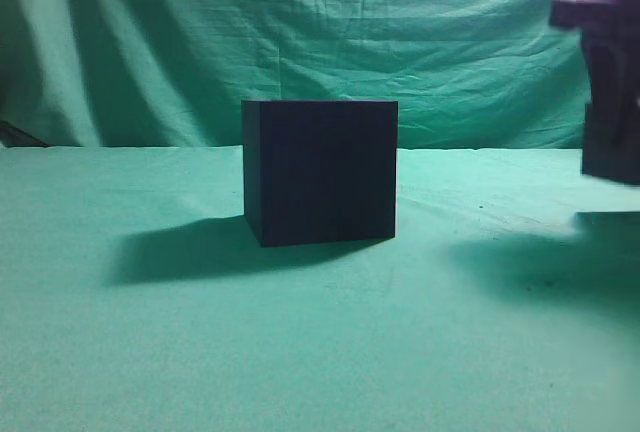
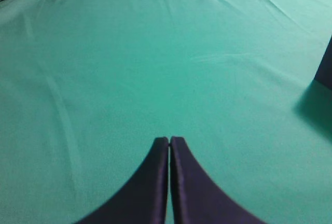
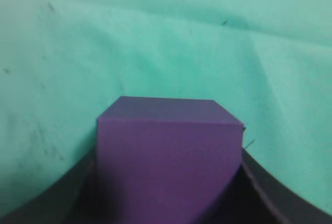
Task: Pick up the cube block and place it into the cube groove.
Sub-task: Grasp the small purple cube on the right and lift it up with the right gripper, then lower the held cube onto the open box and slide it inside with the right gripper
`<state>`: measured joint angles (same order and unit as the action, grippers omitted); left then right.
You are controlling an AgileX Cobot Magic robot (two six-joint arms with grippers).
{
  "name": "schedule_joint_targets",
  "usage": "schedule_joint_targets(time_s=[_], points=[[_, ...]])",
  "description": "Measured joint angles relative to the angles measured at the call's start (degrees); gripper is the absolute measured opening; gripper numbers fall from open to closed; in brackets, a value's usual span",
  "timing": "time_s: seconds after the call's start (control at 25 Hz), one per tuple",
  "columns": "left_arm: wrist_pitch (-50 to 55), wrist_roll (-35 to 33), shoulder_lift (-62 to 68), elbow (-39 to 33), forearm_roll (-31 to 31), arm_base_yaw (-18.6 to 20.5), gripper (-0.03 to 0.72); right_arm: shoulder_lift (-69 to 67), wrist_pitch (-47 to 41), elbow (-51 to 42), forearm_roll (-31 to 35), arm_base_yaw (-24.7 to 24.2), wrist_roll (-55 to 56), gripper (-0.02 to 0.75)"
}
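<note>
Right wrist: R gripper (image 3: 168,182) clamps cube block (image 3: 168,151), off cloth.

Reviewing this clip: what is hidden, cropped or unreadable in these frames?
- Recess of the large near-black cubic box: exterior view sits at table height, so the top is unseen.
- Right gripper: cropped by the exterior frame's edge, blurred.
- Right fingers: purple cube block fills the view and hides their tips.
</note>
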<state>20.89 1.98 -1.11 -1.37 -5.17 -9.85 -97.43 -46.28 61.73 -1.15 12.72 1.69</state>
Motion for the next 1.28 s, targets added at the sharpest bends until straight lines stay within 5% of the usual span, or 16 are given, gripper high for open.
schedule_joint_targets(time_s=[0.2, 0.68, 1.28], points=[[0.0, 0.0, 0.0, 0.0, 0.0, 0.0, 0.0, 3.0, -7.6, 8.0, 2.0, 3.3, 0.1, 0.423], [0.0, 0.0, 0.0, 0.0, 0.0, 0.0, 0.0, 3.8, -8.2, 16.0, 5.3, 29.3, 9.0, 0.423], [0.0, 0.0, 0.0, 0.0, 0.0, 0.0, 0.0, -5.7, -7.7, 20.1, -0.9, 30.5, 16.7, 0.423]])
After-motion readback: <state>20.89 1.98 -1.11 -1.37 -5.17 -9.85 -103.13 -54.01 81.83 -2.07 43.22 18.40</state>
